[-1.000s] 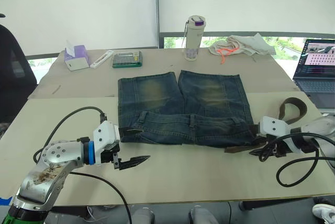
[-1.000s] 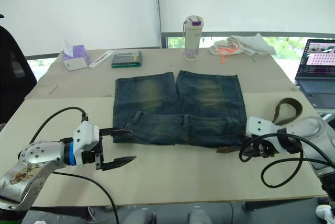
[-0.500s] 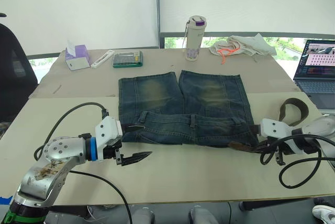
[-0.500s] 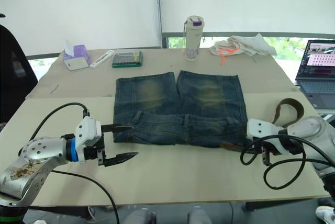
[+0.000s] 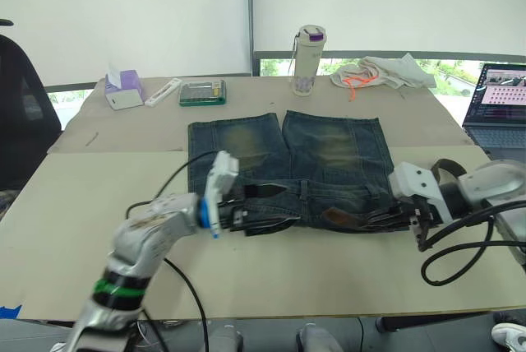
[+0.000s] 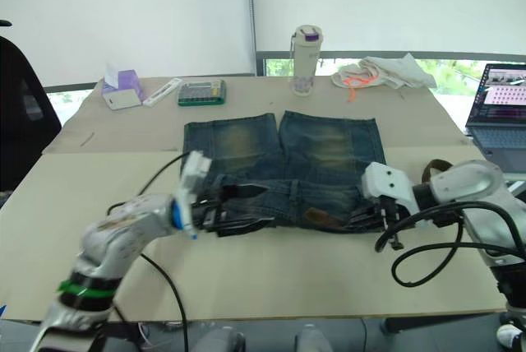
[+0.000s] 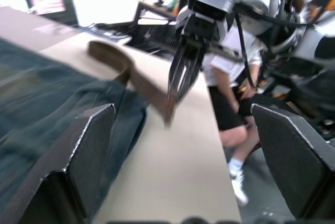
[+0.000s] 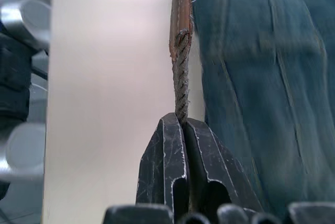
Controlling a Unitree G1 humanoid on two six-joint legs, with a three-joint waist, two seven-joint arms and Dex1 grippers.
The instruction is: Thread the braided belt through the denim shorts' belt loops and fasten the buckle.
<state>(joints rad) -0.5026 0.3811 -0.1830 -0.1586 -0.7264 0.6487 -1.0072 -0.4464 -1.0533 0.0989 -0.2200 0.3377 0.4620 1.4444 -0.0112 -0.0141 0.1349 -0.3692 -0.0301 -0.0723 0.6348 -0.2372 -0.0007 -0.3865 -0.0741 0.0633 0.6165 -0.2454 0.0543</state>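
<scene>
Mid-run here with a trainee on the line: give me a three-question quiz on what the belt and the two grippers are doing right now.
1. True or false: the right gripper is shut on the braided belt.
2. The left gripper is: A) open at the denim shorts' waistband, B) holding the bottle, C) on the laptop.
3. Fill in: the belt's tip lies over the ____ of the shorts.

Key: 1 true; 2 A; 3 waistband.

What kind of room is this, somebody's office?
Probably an office or lab workroom: a long table by white window blinds, an open laptop at its far right, and desk clutter such as a tissue box and a calculator.
</scene>
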